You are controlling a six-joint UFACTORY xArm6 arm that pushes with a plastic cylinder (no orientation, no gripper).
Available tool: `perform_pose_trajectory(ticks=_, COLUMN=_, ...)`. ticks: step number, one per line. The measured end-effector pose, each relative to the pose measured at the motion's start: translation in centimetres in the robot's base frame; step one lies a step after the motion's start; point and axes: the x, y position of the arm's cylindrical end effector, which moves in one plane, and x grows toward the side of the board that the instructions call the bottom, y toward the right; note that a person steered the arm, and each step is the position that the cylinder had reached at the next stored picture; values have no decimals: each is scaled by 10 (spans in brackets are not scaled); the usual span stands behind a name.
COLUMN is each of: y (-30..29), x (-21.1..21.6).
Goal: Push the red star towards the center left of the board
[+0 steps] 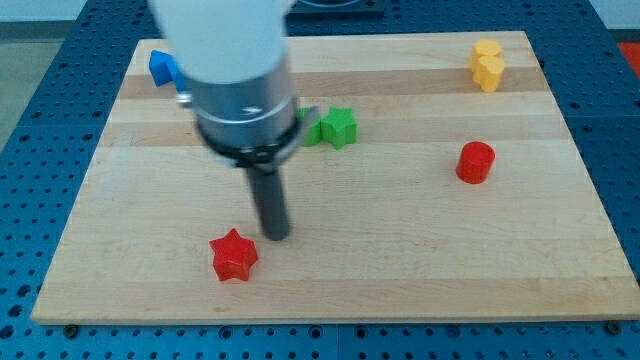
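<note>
The red star (234, 256) lies on the wooden board (400, 270) near the view's bottom, left of centre. My tip (276, 236) is just to the star's upper right, a small gap away, not touching it. The rod rises from there to the arm's grey and white body (232, 70), which hides part of the board's upper left.
A red cylinder (476, 162) stands at the right of centre. A green star (340, 127) and a green block (312, 129) sit beside the arm's body. A blue block (162, 68) lies at the top left. A yellow block (487, 64) lies at the top right.
</note>
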Motion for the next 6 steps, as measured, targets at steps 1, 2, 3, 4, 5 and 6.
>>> perform_pose_trajectory(ticks=1, y=58, x=24)
perform_pose_trajectory(ticks=2, y=50, x=70)
perform_pose_trajectory(ticks=3, y=31, x=72)
perform_pose_trajectory(ticks=4, y=-35, x=72)
perform_pose_trajectory(ticks=5, y=-50, x=72)
perform_pose_trajectory(ticks=6, y=-62, x=43)
